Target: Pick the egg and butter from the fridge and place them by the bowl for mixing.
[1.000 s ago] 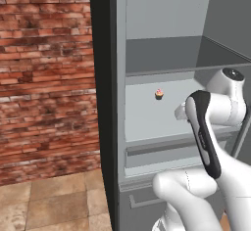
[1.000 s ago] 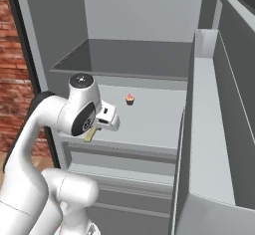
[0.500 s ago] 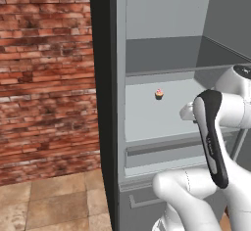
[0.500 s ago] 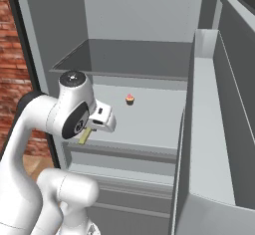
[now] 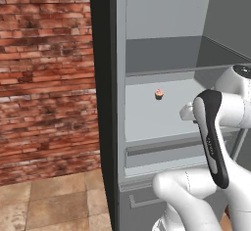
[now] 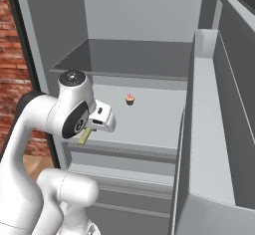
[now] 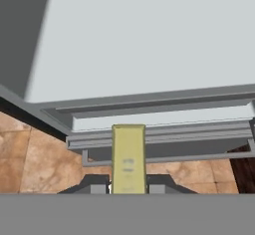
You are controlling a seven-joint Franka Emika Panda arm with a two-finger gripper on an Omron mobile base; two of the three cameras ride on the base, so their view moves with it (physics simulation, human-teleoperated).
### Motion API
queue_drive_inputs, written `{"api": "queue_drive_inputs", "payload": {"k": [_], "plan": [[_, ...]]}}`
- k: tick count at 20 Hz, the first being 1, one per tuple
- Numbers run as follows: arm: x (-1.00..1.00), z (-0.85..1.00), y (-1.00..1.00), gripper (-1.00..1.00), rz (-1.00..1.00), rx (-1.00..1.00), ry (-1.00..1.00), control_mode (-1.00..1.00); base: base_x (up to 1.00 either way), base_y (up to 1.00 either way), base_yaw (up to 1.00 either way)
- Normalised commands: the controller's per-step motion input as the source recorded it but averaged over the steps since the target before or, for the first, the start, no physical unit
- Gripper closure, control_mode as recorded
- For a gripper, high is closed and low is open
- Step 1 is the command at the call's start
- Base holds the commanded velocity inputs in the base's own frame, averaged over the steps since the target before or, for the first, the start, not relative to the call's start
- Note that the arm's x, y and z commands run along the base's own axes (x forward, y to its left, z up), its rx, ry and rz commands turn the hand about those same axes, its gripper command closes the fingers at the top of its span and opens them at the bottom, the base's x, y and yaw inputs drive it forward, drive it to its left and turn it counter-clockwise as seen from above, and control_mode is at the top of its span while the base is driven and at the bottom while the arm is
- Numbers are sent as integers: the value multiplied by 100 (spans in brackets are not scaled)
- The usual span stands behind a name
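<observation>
My gripper [image 7: 128, 185] is shut on the butter [image 7: 128, 155], a thin pale-yellow stick that points away from the hand between the two finger tips. From the right base view the butter [image 6: 85, 136] hangs below the hand at the front left edge of the fridge's [image 6: 149, 122] middle shelf. The fridge [image 5: 147, 122] stands open with its light grey shelves bare apart from a cupcake. The egg and the bowl are out of view.
A small cupcake with a pink top [image 5: 159, 94] [image 6: 130, 99] sits mid-shelf, farther in than the hand. The open fridge door [image 6: 214, 129] stands close on the right. A red brick wall [image 5: 44, 78] and a tiled floor [image 5: 49, 205] lie left of the fridge.
The hand has drawn back a little toward the shelf's front edge with the butter still held. The cupcake has not moved.
</observation>
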Motion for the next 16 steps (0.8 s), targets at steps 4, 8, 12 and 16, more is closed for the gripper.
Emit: {"api": "queue_drive_inputs", "payload": {"k": [4,8,12,16], "plan": [[0,0,0,100,0,0,0,-100,0,0,0],[0,0,0,100,0,0,0,100,-15,0,0],[0,0,0,100,0,0,0,100,-55,0,0],[0,0,0,100,0,0,0,100,-57,0,1]]}}
